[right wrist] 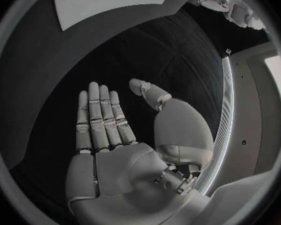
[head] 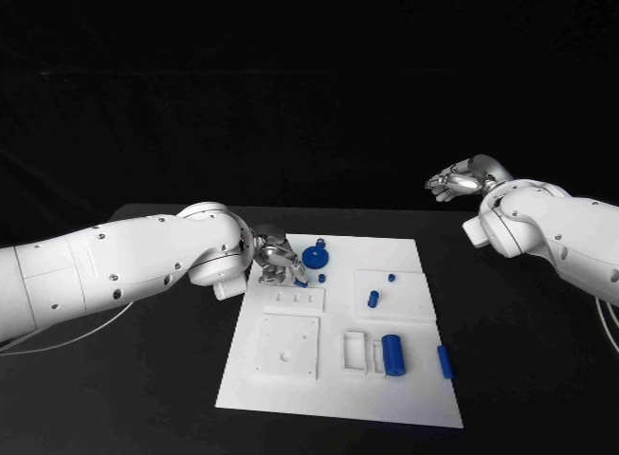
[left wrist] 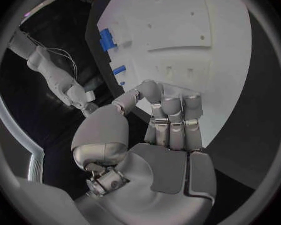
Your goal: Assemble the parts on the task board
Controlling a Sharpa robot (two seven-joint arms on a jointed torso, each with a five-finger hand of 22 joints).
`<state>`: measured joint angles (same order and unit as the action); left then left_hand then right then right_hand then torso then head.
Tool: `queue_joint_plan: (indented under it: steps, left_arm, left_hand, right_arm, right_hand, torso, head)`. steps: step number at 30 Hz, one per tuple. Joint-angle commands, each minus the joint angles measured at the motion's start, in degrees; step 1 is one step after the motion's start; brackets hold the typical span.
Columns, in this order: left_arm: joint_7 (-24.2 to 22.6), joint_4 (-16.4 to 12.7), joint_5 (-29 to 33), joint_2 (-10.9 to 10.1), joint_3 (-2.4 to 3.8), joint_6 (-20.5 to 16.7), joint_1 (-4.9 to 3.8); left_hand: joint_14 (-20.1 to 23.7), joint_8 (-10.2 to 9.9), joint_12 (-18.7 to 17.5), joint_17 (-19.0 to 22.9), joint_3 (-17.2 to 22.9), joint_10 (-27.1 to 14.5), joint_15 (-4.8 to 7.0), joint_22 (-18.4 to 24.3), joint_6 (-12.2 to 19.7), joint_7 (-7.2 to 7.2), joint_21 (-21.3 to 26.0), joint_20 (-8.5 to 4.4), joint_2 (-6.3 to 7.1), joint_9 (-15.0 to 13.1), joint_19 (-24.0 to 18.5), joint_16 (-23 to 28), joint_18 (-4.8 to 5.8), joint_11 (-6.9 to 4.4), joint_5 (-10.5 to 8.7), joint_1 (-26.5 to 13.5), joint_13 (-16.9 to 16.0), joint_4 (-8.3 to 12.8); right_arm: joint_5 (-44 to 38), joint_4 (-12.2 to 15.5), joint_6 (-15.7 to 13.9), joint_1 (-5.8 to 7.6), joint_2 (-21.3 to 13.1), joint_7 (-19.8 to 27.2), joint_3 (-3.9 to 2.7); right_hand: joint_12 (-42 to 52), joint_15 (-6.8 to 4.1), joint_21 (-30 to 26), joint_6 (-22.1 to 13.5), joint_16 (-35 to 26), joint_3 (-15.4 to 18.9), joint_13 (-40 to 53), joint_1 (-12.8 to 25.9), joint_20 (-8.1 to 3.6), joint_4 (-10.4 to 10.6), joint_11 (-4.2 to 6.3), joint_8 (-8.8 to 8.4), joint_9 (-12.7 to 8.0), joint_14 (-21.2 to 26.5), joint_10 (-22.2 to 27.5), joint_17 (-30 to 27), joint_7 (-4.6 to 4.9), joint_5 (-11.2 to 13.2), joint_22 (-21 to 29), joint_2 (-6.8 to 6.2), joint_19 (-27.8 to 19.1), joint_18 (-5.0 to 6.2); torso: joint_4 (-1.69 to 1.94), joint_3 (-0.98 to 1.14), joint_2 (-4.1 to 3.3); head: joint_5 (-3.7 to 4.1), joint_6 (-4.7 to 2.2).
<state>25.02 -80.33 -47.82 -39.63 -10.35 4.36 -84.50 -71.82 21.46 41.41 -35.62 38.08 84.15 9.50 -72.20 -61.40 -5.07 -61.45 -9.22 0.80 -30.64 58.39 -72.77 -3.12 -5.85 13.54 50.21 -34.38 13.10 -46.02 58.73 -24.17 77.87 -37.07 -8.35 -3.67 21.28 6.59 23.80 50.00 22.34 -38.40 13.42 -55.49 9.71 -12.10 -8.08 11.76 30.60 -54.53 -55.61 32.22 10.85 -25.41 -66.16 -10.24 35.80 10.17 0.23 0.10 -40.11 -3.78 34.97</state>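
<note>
Table [head: 145, 379] under a white task board [head: 405, 398], no writing readable on it. Left hand [head: 277, 258] at the board's 10 o'clock corner, fingers curled; it grips a small blue part. Right hand [head: 463, 178] raised toward 2 o'clock, fingers close together, empty. Blue cylinder [head: 392, 354] lies toward 5 o'clock.

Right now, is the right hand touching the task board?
Apart. In the head view, the right hand hangs open over black table, well clear of the task board.

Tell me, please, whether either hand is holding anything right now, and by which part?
The right hand is flat and open, holding nothing, away from the task board. The left hand is curled over the board's far-left area; it holds a small blue part at its fingertips.
</note>
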Motion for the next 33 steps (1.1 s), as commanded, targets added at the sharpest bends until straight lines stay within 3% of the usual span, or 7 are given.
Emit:
queue_joint_plan:
  steps: [1, 8, 11, 14, 19, 33]
  left_arm:
    - [1.16, -0.08, -4.30, 0.44, -0.05, 0.39, -0.09]
    - [2.37, 0.22, -7.63, 0.98, -0.13, 2.06, -0.06]
    - [2.80, 0.38, -7.93, 1.12, -0.21, 3.14, -0.06]
    - [2.79, 0.84, -7.97, 1.39, -1.13, 1.30, -0.06]
    - [2.56, 1.49, -7.22, 1.78, -1.79, 1.43, 0.01]
    - [2.35, 1.33, -6.86, 1.64, -1.88, 2.78, 0.12]
  left_hand:
    - [-1.29, 0.20, 1.52, 0.11, -0.02, -0.96, 2.80, -0.36, -9.76, 6.07, -0.54, -6.70, -0.34, -21.73, 0.53, -1.12, -1.04, -1.22, 1.32, -0.76, -0.46, 0.04]
    - [-1.38, 0.54, 5.39, 0.68, 0.13, -1.60, 3.55, -1.13, -10.84, 6.71, -1.55, -6.69, -0.90, -24.66, 1.14, -4.07, -1.60, -1.87, 5.48, -1.91, -1.35, 0.31]
    - [-1.39, 0.62, 6.20, 0.89, 0.18, -1.72, 3.65, -1.28, -11.03, 6.82, -1.74, -6.67, -1.13, -25.19, 1.25, -4.68, -1.71, -1.99, 6.55, -2.16, -1.48, 0.52]
    - [-1.38, 0.67, 6.70, 1.03, 0.17, -1.79, 3.71, -1.37, -11.16, 6.88, -1.86, -6.65, -1.31, -25.52, 1.30, -5.06, -1.76, -2.06, 6.90, -2.37, -1.54, 0.57]
    - [-1.36, 0.71, 7.17, 1.15, 0.13, -1.84, 3.73, -1.44, -11.26, 6.95, -1.87, -6.59, -1.29, -25.81, 1.19, -5.42, -1.76, -2.10, 6.96, -2.69, -1.62, 0.51]
    - [-1.25, 0.90, 8.82, 1.57, 0.13, -2.14, 3.86, -1.69, -11.85, 7.17, -2.09, -6.52, -1.84, -26.69, 1.10, -6.71, -1.84, -2.29, 6.11, -3.52, -1.89, -0.10]
  right_arm:
    - [2.13, 0.44, 0.76, 0.03, 0.07, 2.22, -0.03]
    - [2.15, 0.51, 1.34, 0.04, 0.23, 2.07, -0.03]
    - [2.19, 0.63, 1.62, 0.04, 0.35, 1.74, -0.03]
    - [2.35, 0.55, 1.90, 0.04, 0.37, 1.56, -0.02]
    - [2.54, 0.83, 1.76, 0.04, 0.37, 1.53, -0.02]
    - [3.03, 0.95, 1.89, 0.04, 0.36, 1.16, -0.02]
  right_hand:
    - [-0.31, 0.37, -0.37, -0.46, -0.33, 0.40, -0.45, -0.15, 0.01, -0.10, 0.10, 0.34, -0.13, 0.04, -0.48, -0.16, 0.03, -0.35, -0.10, 0.32, -0.63, -0.64]
    - [-0.67, 0.49, -0.57, -0.58, -0.71, 0.67, -1.28, -0.07, 0.19, -0.06, 0.03, 0.41, -0.41, 0.10, -0.66, -0.40, 0.08, -0.66, -0.19, 0.34, -0.88, -0.57]
    - [-0.92, 0.64, -0.77, -0.74, -1.01, 0.77, -1.80, -0.11, 0.31, -0.09, -0.05, 0.41, -0.60, 0.29, -0.64, -0.59, 0.13, -0.69, -0.22, 0.40, -1.16, -0.57]
    - [-1.43, 0.95, -1.20, -0.87, -1.61, 0.86, -2.72, -0.17, 0.53, -0.09, -0.31, 0.50, -0.91, 0.79, -0.31, -0.95, 0.20, -0.62, -0.28, 0.33, -1.78, -0.60]
    - [-1.56, 1.05, -1.36, -0.88, -1.82, 0.98, -3.08, -0.16, 0.64, -0.10, -0.39, 0.57, -1.03, 0.95, -0.27, -1.09, 0.20, -0.72, -0.33, 0.21, -2.02, -0.61]
    - [-2.04, 1.40, -1.91, -1.24, -2.46, 1.55, -4.33, 0.28, 0.94, 0.53, -0.73, 0.66, -1.55, 1.50, 0.15, -1.53, 0.33, -0.32, -0.54, -0.09, -2.80, -0.61]
  torso:
    - [-0.06, 0.02, 0.00]
    - [0.07, -0.13, -0.02]
    - [-0.08, -0.09, -0.06]
    - [-0.09, -0.03, -0.02]
    - [0.04, -0.13, -0.09]
    - [-0.08, -0.05, 0.00]
  head:
    - [-0.19, 0.38]
    - [-0.26, 0.65]
    - [-0.52, 0.94]
    - [-0.48, 1.14]
    - [-0.34, 1.48]
    - [-0.56, 2.14]
